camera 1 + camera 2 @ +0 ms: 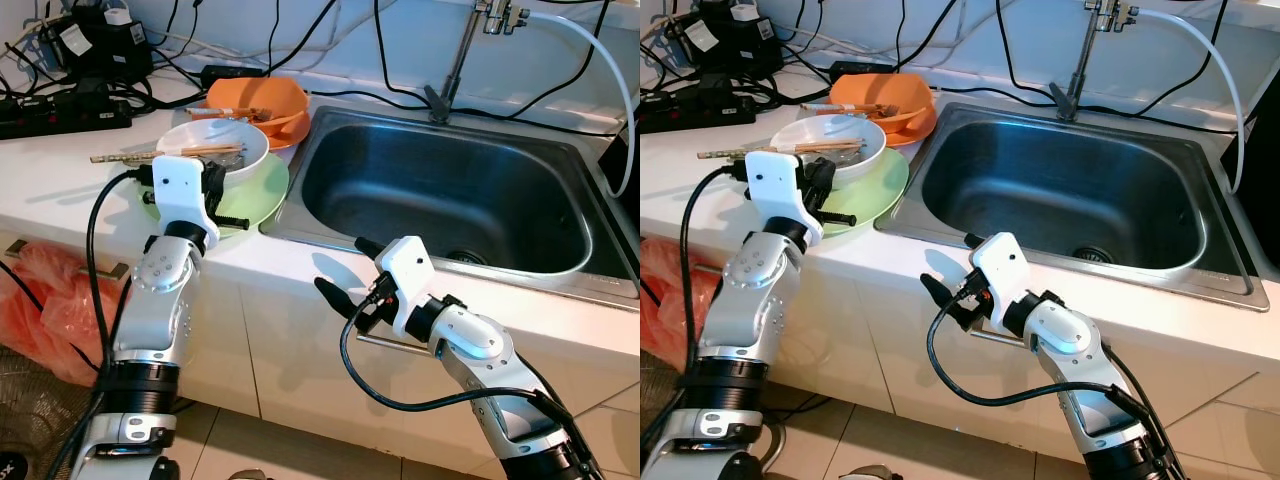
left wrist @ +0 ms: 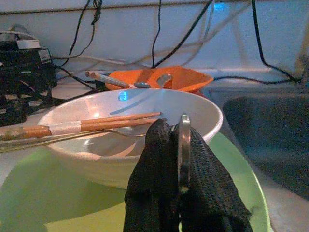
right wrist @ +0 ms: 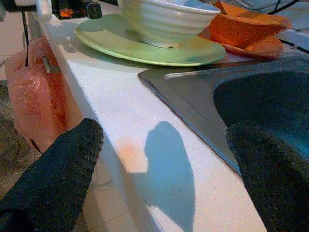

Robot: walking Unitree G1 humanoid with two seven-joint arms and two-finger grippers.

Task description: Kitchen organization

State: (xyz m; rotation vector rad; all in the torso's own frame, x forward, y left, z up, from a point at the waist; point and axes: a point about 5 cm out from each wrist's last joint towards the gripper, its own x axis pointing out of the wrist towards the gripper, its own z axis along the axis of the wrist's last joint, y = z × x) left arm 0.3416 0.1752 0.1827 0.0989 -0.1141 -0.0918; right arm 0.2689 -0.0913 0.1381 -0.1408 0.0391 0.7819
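On the white surface (image 1: 60, 180) left of the sink (image 1: 440, 195), a white bowl (image 1: 215, 148) sits on a light green plate (image 1: 255, 195), with wooden chopsticks (image 1: 165, 154) laid across its rim and a metal spoon inside. Just behind it an orange bowl (image 1: 262, 100) rests on an orange plate, also carrying utensils. The left claw (image 2: 181, 159) is at the near rim of the white bowl, its black fingers together and pinched on a thin metal piece (image 2: 183, 150) standing upright between them; what that piece is cannot be told. The right claw (image 1: 345, 275) hovers at the front edge of the surface beside the sink's near left corner, its fingers (image 3: 63, 179) spread wide apart with nothing between them. Black cables and a power strip (image 1: 60, 115) crowd the back left, a faucet (image 1: 465, 50) rises behind the sink, and an orange plastic bag (image 1: 40, 310) hangs below the surface.
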